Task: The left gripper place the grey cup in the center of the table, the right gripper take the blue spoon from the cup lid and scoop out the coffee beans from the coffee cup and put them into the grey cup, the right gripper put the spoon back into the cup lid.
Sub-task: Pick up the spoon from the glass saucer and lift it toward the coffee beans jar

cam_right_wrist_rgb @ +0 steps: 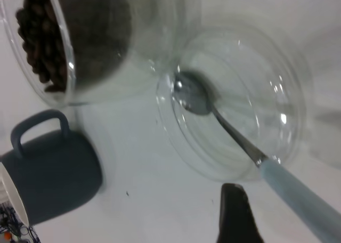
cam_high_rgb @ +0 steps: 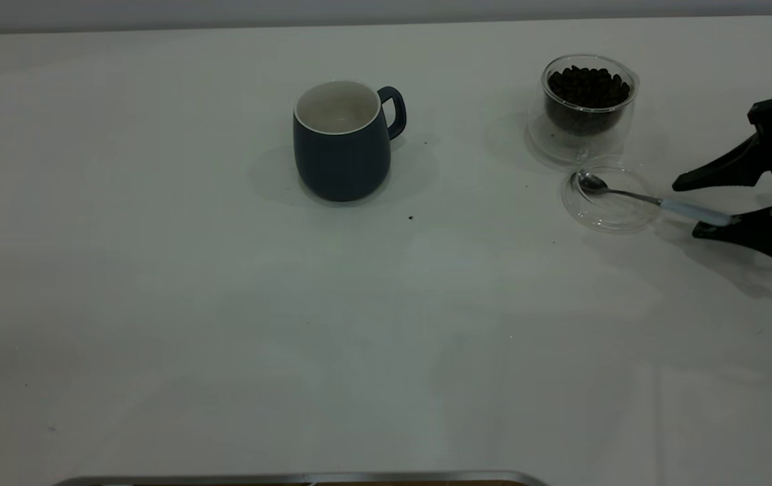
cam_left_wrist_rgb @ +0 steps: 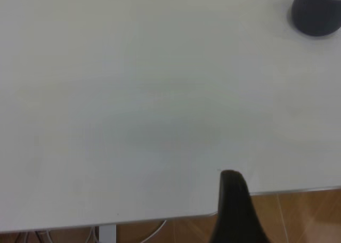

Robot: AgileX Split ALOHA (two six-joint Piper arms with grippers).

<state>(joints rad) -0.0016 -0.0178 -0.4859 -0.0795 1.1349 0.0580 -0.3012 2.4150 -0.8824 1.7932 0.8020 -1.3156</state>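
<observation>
Here the right gripper (cam_high_rgb: 693, 206) straddles the blue spoon (cam_high_rgb: 656, 200).
Jaws spread, seemingly not yet pinching the handle; bowl rests in the cup lid (cam_high_rgb: 612, 219).

we see grey cup (cam_high_rgb: 342, 152): dark blue-grey, white inside | coffee beans (cam_high_rgb: 588, 86): near-black brown | coffee cup (cam_high_rgb: 583, 108), cup lid (cam_high_rgb: 605, 216): clear | blue spoon (cam_high_rgb: 656, 200): silver, pale-blue handle | table (cam_high_rgb: 223, 324): white, dark specks | right gripper (cam_high_rgb: 686, 206): black
</observation>
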